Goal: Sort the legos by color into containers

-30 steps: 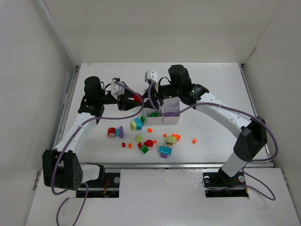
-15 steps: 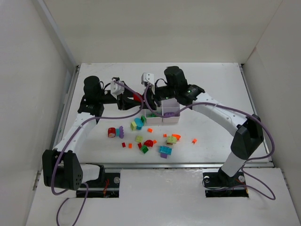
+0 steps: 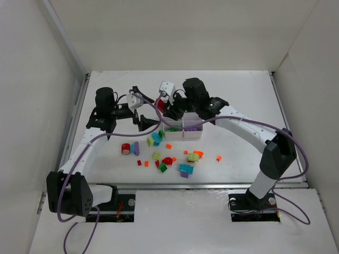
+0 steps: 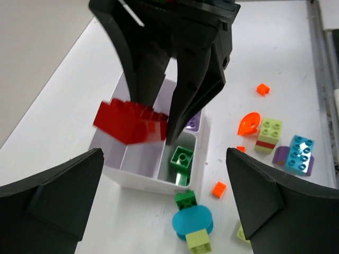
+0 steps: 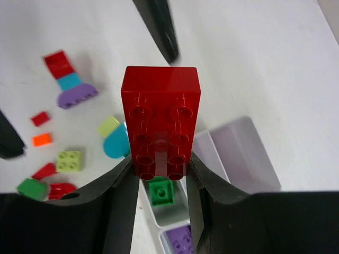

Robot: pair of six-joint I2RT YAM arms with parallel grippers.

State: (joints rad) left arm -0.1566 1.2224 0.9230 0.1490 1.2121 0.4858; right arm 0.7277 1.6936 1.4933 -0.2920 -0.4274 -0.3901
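The right fingers (image 5: 117, 211) pinch a red brick (image 5: 160, 124) by its long sides, holding it above the white tray (image 4: 132, 177), close to the compartment that holds a green brick (image 5: 160, 191). The left fingers (image 4: 53, 198) are spread wide and empty, just beside the tray. Loose legos (image 3: 185, 169) lie scattered on the bench (image 3: 238, 95). The risks, as I judge them: a skewed release could leave the long brick perched on a wall or in with the green one, and the arms are near enough to collide
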